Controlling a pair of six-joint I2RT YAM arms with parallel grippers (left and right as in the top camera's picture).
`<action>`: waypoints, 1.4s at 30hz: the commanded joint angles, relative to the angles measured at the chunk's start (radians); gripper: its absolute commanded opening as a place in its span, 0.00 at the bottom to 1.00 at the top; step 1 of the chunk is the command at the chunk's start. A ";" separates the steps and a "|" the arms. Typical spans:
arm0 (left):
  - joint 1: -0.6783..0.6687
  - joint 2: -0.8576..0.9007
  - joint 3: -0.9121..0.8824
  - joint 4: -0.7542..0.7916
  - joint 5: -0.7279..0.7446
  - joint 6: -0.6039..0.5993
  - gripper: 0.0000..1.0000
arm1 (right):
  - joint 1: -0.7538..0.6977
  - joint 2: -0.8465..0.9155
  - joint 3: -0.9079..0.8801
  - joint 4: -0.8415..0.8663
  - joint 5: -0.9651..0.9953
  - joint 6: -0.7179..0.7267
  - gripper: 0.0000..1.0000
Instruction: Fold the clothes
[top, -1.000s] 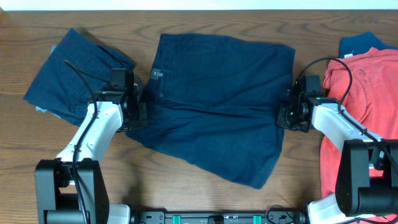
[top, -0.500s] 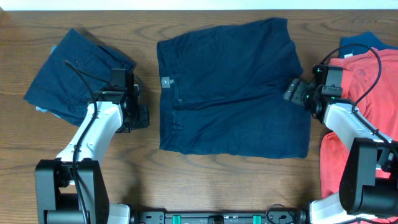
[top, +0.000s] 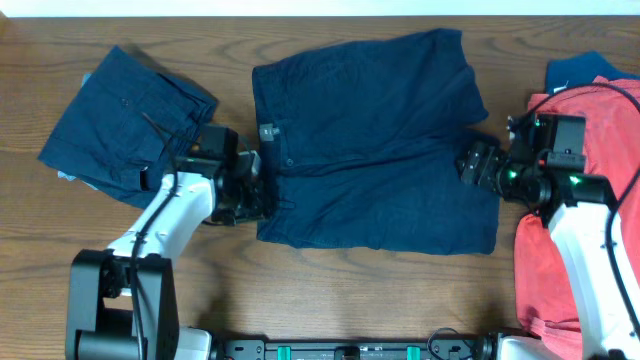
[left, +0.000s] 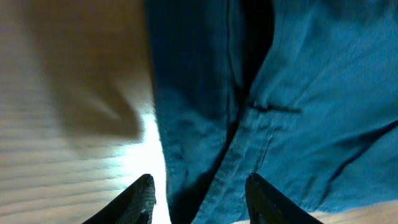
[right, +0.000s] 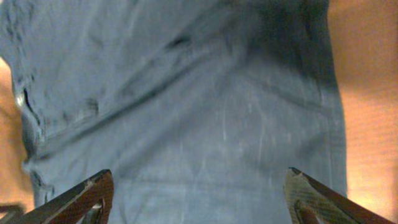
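Note:
The dark navy shorts (top: 370, 140) lie flat in the middle of the table, waistband and button to the left. My left gripper (top: 256, 190) sits at the waistband's near-left corner. In the left wrist view that gripper (left: 199, 190) is open, and the shorts' seamed edge (left: 217, 137) runs between its fingers (left: 142, 198) without being pinched. My right gripper (top: 476, 164) hovers at the shorts' right edge. In the right wrist view it (right: 199, 186) stands wide open over smooth navy cloth (right: 186, 93), holding nothing.
A second pair of navy shorts (top: 125, 120) lies folded at the back left. Coral-red shirts (top: 590, 130) are piled at the right edge under the right arm, with a brighter blue garment (top: 582, 68) behind them. Bare wood runs along the front.
The shorts' near leg went from skewed to straight, but the far leg still slants to the back right. The right gripper let go of the cloth and opened wide. The left gripper moved right to the waistband and opened further.

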 joint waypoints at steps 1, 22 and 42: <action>-0.027 0.032 -0.020 0.003 0.020 -0.002 0.49 | -0.005 -0.010 0.011 -0.065 -0.015 -0.005 0.85; -0.046 0.016 0.046 -0.116 -0.122 -0.093 0.06 | -0.007 0.149 0.008 -0.291 0.123 0.079 0.82; -0.044 0.000 0.047 -0.115 -0.314 -0.208 0.06 | 0.093 0.208 -0.098 -0.522 -0.070 0.099 0.40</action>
